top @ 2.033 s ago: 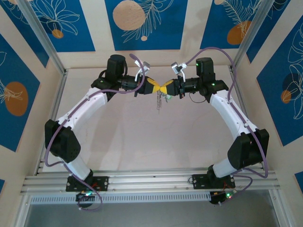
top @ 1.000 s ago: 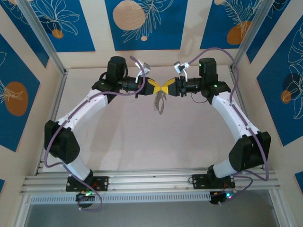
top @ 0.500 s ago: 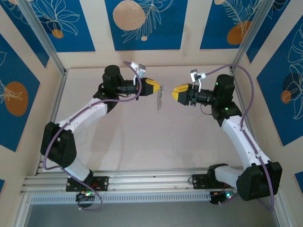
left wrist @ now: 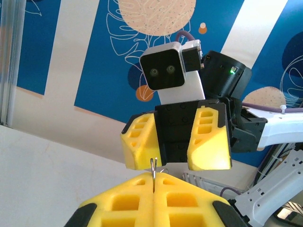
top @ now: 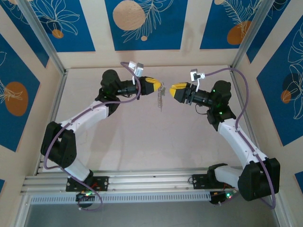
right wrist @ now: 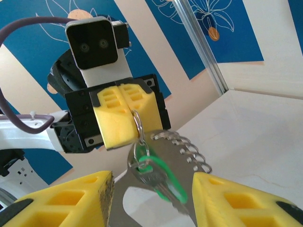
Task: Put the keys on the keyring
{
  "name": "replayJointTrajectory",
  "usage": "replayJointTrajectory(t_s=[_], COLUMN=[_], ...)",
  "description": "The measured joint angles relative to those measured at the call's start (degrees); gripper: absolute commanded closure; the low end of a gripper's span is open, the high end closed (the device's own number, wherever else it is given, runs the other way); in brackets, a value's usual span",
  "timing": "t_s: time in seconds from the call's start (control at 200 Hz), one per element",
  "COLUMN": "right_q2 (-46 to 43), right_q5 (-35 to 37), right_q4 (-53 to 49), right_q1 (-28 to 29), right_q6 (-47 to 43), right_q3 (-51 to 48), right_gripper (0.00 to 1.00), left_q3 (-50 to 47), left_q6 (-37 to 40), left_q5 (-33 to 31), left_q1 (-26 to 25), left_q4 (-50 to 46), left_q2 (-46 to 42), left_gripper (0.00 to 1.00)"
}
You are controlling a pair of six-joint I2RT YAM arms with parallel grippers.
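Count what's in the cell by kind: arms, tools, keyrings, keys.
Arms: 2, left arm, right arm
Tools: 2, left tool, right tool
Keyring: 1
Silver-headed key: 1
Total: 6

Overhead view distant; left wrist faces right gripper [left wrist: 176, 161] closely, vice versa.

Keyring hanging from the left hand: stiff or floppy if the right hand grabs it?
Likely floppy: the keyring dangles from the left hand by one thin loop, so it should swing. Probably light; its smooth metal may slip.
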Motion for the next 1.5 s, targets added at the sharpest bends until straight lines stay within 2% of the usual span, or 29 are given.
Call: replayJointTrajectory(t_s=[0.375,0.815,0.93,1.055,1.5], right_q2=[1.8,2.6,3.2,3.4,3.3], right_q5=[2.1,2.1,1.5,1.1,1.0], right_q4=[0.4,-0.9,-1.1,-1.7,-3.0], right_q1=[1.5,1.9,2.0,2.6,2.7], right_q6=[-0.3,-1.4,-1.9,-2.5,-3.8], right_q3=[0.6,2.2,2.6,2.9,2.9], right_gripper=[0.58,0.71,0.82,1.0,1.0], left_q3=[-0.4,-0.4,-0.4,-0.4,-0.4], left_q6=[-0.1,0.0,0.0,0.0,0.2], left_q5=[-1.3,-1.5,-1.8,-2.4,-3.4], left_q1=[-1.0,-1.4,-1.4,-1.4,-1.7], left_q4=[0.8,0.6,-0.1,-1.0,-1.7], left_q2=[0.0,0.0,0.0,0.0,0.0], left_gripper=[1.0,1.0,1.0,1.0,1.0])
